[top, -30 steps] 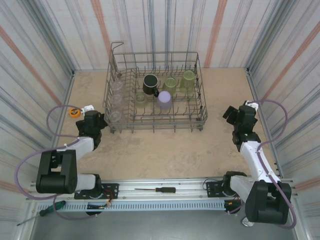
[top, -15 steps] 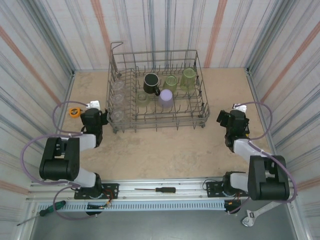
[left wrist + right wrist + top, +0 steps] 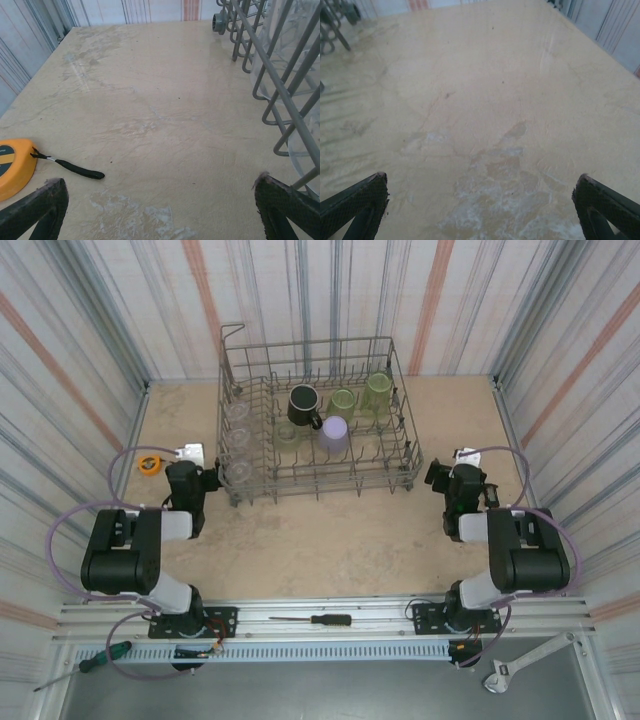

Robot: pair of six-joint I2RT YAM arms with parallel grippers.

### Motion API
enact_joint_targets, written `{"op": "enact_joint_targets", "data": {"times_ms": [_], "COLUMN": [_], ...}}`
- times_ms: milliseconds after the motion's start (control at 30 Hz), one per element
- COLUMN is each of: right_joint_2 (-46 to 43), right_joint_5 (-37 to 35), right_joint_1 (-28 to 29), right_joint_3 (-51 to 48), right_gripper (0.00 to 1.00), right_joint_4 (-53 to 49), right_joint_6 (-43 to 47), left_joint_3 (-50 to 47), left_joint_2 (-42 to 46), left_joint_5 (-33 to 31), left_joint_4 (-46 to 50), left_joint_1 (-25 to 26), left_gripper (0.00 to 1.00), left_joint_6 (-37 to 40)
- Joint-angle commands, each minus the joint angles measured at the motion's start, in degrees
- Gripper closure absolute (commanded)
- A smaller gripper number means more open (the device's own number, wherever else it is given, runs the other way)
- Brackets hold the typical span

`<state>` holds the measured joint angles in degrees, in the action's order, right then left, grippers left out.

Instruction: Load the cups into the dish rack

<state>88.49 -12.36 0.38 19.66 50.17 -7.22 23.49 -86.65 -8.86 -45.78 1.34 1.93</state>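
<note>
The grey wire dish rack [image 3: 404, 454] stands at the table's middle back. Inside it are a black mug [image 3: 303, 405], a lavender cup [image 3: 333, 432], olive-green tumblers [image 3: 377, 395] and clear cups [image 3: 237, 440] along the left side. My left gripper [image 3: 183, 476] rests low by the rack's front left corner, open and empty. The left wrist view has its fingers [image 3: 35, 205] wide apart over bare table, rack wires [image 3: 280, 85] at the right. My right gripper [image 3: 455, 480] sits low off the rack's front right corner, open over bare table [image 3: 480, 125].
An orange tape measure [image 3: 150, 464] lies left of the left gripper, also at the left wrist view's edge as the tape measure [image 3: 12, 165]. A black screwdriver [image 3: 315, 619] lies on the front rail. Corrugated walls close in three sides. Open floor lies in front of the rack.
The right gripper has come down. The right gripper has shifted left toward the rack's corner. Both grippers stayed open.
</note>
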Motion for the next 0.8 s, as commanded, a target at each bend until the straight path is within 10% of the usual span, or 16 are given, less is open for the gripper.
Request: {"op": "enact_joint_targets", "data": {"times_ms": [0, 767], "right_joint_2": [0.3, 0.1], "right_joint_5": [0.2, 1.1], "right_joint_1": [0.0, -0.7], "right_joint_3": [1.3, 1.7], "right_gripper": [0.01, 0.01], "right_joint_4": [1.1, 0.2], "right_joint_6": [0.9, 0.2], "left_joint_3": [-0.9, -0.5], "left_joint_2": [0.2, 0.3], "left_joint_5": [3.5, 6.1], "left_joint_4": [-1.2, -0.2], "left_joint_1": [0.9, 0.4], "left_gripper": [0.01, 0.01], "left_joint_6": [0.7, 1.1]}}
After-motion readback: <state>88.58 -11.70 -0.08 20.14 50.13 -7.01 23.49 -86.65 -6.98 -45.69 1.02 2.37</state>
